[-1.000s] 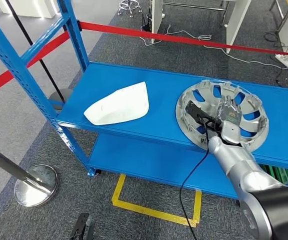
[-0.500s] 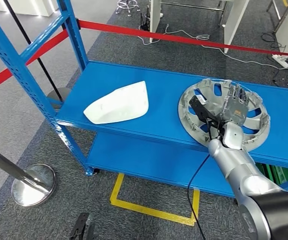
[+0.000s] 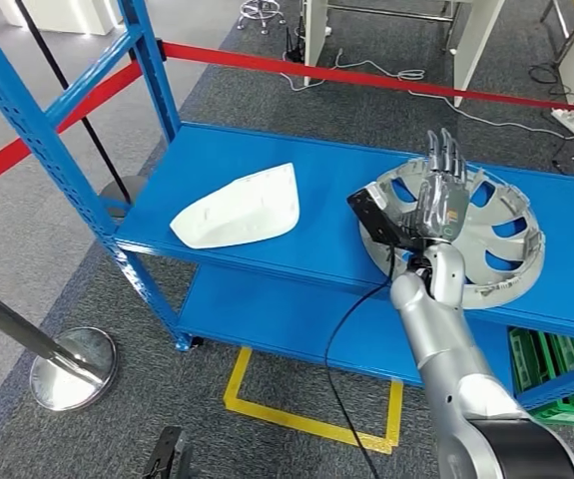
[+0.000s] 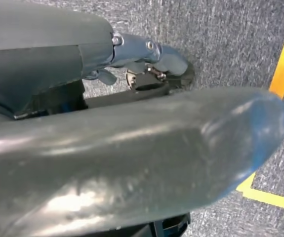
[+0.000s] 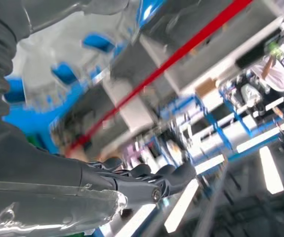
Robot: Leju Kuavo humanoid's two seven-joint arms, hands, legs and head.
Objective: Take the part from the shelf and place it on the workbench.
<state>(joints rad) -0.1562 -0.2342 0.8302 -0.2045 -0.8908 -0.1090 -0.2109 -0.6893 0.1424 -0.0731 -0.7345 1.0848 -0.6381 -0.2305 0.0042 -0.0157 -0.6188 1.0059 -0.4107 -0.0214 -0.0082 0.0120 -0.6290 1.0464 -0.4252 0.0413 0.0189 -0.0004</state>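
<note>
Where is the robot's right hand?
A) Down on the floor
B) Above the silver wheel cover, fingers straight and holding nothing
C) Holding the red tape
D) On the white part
B: the head view shows the right hand raised over the silver wheel cover on the blue shelf, fingers straight, nothing in it.

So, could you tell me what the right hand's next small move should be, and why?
Probably move the right hand off the grey wheel cover toward the white part: its fingers are spread and raised above the cover, holding nothing, and the cover lies flat on the blue shelf.
</note>
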